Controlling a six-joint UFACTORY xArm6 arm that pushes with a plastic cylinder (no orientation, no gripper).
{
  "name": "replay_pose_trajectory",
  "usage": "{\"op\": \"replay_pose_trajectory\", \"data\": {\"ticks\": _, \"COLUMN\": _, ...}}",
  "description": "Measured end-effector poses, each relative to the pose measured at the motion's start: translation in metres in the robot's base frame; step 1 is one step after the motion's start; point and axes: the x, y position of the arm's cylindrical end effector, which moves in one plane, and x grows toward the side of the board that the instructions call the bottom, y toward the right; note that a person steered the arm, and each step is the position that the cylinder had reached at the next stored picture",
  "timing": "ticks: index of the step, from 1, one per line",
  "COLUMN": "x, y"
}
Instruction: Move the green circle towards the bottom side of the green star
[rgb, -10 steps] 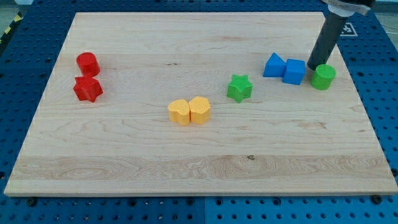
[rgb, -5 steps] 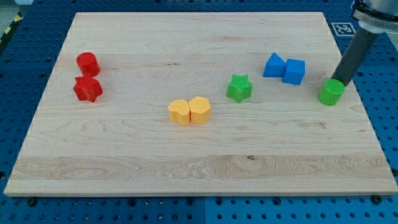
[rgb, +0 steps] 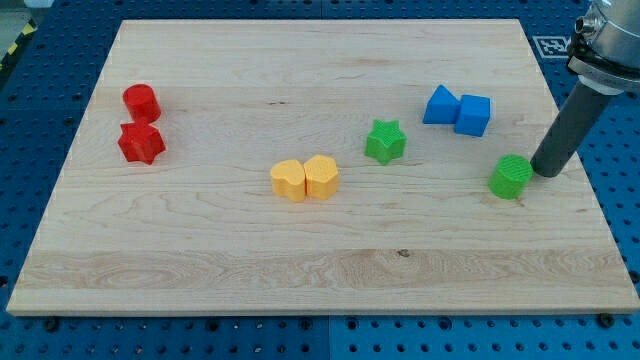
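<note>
Rod, no jaws to open or close: my tip (rgb: 545, 174) touches the green circle (rgb: 511, 177) on its right | circle sits on the surface (rgb: 300, 260), well right of and slightly below the green star (rgb: 385, 141) | risk: an off-centre push lets the circle roll off my tip, or sends it into the star.
</note>
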Motion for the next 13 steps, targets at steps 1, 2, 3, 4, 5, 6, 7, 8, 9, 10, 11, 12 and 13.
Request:
{"op": "replay_pose_trajectory", "data": {"ticks": 1, "x": 0.0, "y": 0.0}}
{"op": "replay_pose_trajectory", "data": {"ticks": 2, "x": 0.006, "y": -0.002}}
{"op": "replay_pose_trajectory", "data": {"ticks": 3, "x": 0.022, "y": -0.025}}
{"op": "replay_pose_trajectory", "data": {"ticks": 4, "x": 0.036, "y": -0.06}}
{"op": "replay_pose_trajectory", "data": {"ticks": 5, "x": 0.039, "y": -0.081}}
{"op": "replay_pose_trajectory", "data": {"ticks": 6, "x": 0.033, "y": -0.077}}
{"op": "replay_pose_trajectory", "data": {"ticks": 7, "x": 0.011, "y": -0.071}}
{"op": "replay_pose_trajectory", "data": {"ticks": 8, "x": -0.001, "y": -0.088}}
{"op": "replay_pose_trajectory", "data": {"ticks": 9, "x": -0.001, "y": -0.116}}
{"op": "replay_pose_trajectory", "data": {"ticks": 10, "x": 0.009, "y": -0.125}}
{"op": "replay_pose_trajectory", "data": {"ticks": 11, "x": 0.019, "y": -0.133}}
{"op": "replay_pose_trajectory", "data": {"ticks": 12, "x": 0.029, "y": -0.134}}
{"op": "replay_pose_trajectory", "data": {"ticks": 13, "x": 0.038, "y": -0.134}}
